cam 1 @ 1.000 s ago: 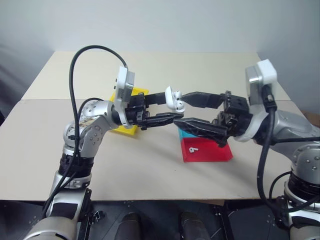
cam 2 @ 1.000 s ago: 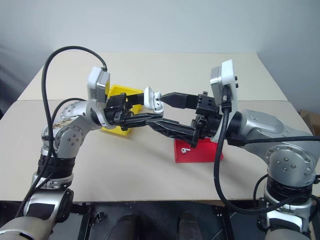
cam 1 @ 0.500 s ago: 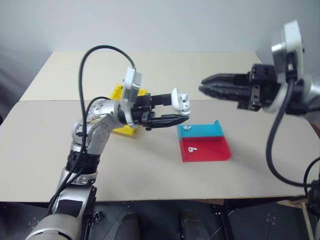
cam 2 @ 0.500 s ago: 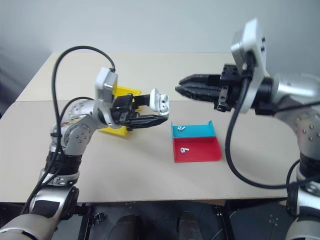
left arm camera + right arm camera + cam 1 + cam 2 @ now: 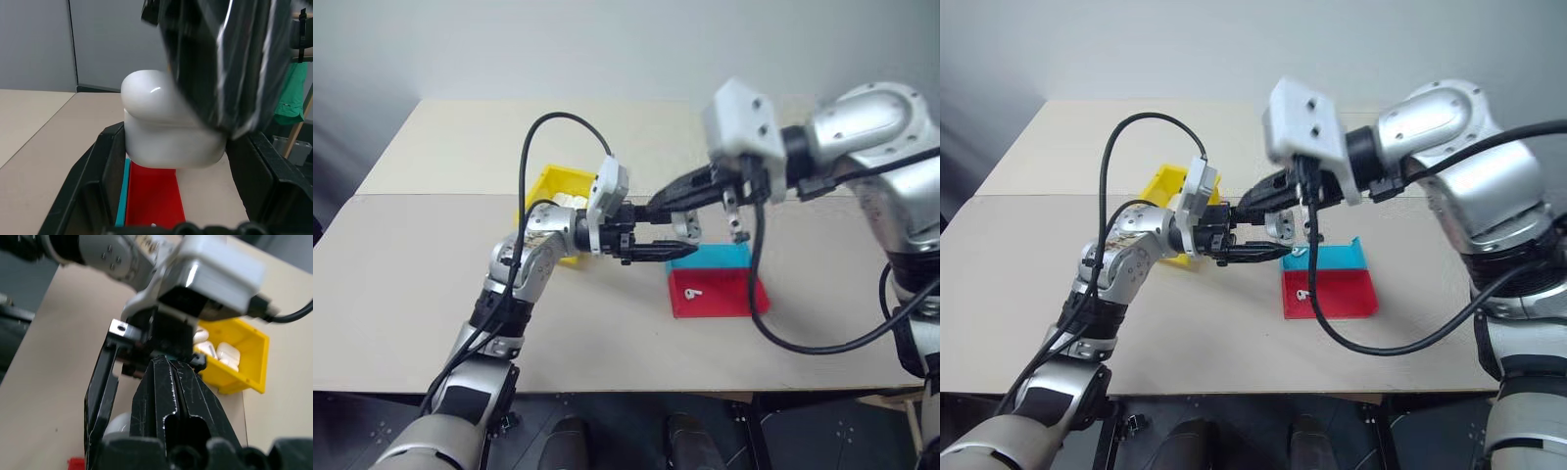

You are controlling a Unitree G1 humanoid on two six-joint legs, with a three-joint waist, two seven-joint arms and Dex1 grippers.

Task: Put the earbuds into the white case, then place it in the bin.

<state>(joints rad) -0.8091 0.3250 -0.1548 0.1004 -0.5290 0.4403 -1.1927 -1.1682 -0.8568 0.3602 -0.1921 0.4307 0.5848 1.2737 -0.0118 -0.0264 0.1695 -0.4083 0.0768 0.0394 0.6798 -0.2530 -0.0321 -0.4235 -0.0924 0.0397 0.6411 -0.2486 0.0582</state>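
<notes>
White case [image 5: 168, 128] — left pincer [image 5: 668, 240]

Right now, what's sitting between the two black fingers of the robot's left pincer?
The white case, seen in the left wrist view. The left pincer is shut on it, above the red and blue tray.

White case [image 5: 168, 129] aloft; earbuds [image 5: 690, 292] on tray; yellow bin [image 5: 551, 186] behind.
</notes>
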